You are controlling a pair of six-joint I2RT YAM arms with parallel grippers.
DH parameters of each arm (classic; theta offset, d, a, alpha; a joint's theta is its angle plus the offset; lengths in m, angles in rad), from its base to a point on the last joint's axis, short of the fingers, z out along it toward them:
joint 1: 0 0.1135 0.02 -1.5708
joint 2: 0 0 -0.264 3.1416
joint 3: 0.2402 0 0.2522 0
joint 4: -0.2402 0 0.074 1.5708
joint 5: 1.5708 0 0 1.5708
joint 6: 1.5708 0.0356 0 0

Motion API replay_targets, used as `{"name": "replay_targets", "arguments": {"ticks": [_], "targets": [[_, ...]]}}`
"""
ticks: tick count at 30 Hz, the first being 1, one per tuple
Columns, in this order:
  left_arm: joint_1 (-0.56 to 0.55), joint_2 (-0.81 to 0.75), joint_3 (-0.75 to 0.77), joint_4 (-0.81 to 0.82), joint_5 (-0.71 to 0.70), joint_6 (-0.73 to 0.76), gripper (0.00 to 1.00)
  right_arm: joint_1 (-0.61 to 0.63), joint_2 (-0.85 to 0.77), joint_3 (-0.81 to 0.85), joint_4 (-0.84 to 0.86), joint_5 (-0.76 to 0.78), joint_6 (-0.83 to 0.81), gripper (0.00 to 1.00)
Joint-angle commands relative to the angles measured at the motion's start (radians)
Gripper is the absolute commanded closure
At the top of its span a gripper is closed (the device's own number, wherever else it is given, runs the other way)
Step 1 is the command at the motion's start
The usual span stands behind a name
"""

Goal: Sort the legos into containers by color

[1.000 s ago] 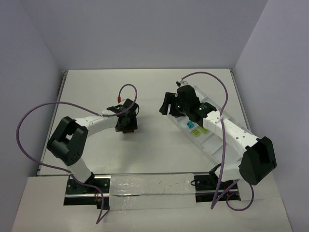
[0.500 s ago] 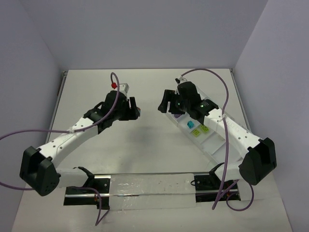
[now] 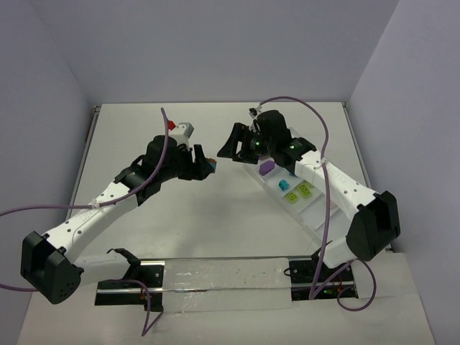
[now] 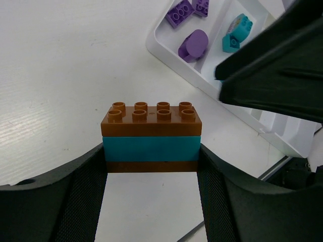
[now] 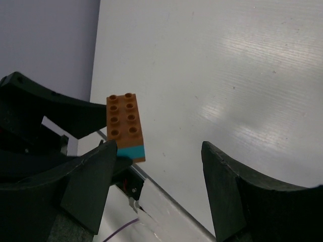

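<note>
**Holding a stacked clump for separation: left arm grips, right arm open alongside**

Left gripper [image 3: 203, 167] is closed on a three-layer stack [image 4: 151, 133]: orange-brown brick on top, teal in the middle, a brown sliver beneath. The fingers [image 4: 75, 201] press on the two short ends, so the stack's long axis spans the gap from one finger to the other, studs up in the left wrist view.

Right gripper [image 3: 230, 147] stands wide open and carries nothing. In the top view it sits just to the upper right of the stack, near but apart.

In the right wrist view the stack lies at left centre of the frame, above the left-hand finger rather than between the two, with its long axis running up the frame at a slight tilt. Judgement: to pull a layer off, the right gripper needs to shift toward frame left until the fingers straddle the stack.

The tray [image 3: 314, 214] runs down the right of the top view, holding purple pieces [image 4: 180, 12], a teal piece [image 4: 237, 33] and lime pieces [image 3: 300, 192] in separate compartments.
</note>
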Motion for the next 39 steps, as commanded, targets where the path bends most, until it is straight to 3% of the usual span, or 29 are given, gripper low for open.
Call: {"name": "replay_targets", "arguments": {"ticks": [1, 22, 27, 30, 32, 37, 39], "targets": [[-0.005, -0.041, 0.003, 0.067, 0.046, 0.014, 1.0, 0.002, 0.044, 0.061, 0.075, -0.069, 0.066, 0.26], [-0.005, -0.027, -0.005, 0.082, 0.07, 0.007, 1.0, 0.025, 0.062, 0.043, 0.167, -0.145, 0.104, 0.28], [-0.005, -0.016, 0.008, 0.084, 0.077, 0.011, 1.0, 0.041, 0.116, 0.068, 0.152, -0.189, 0.08, 0.33], [-0.005, -0.008, 0.011, 0.086, 0.078, 0.013, 1.0, 0.041, 0.124, 0.057, 0.179, -0.205, 0.093, 0.42], [-0.005, -0.002, 0.009, 0.088, 0.079, 0.013, 1.0, 0.042, 0.115, 0.046, 0.191, -0.198, 0.096, 0.54], [-0.005, 0.0, 0.002, 0.098, 0.078, 0.01, 1.0, 0.043, 0.093, 0.032, 0.182, -0.166, 0.09, 0.98], [-0.005, -0.002, -0.001, 0.099, 0.083, 0.007, 1.0, 0.042, 0.087, 0.028, 0.18, -0.154, 0.091, 1.0]]}}
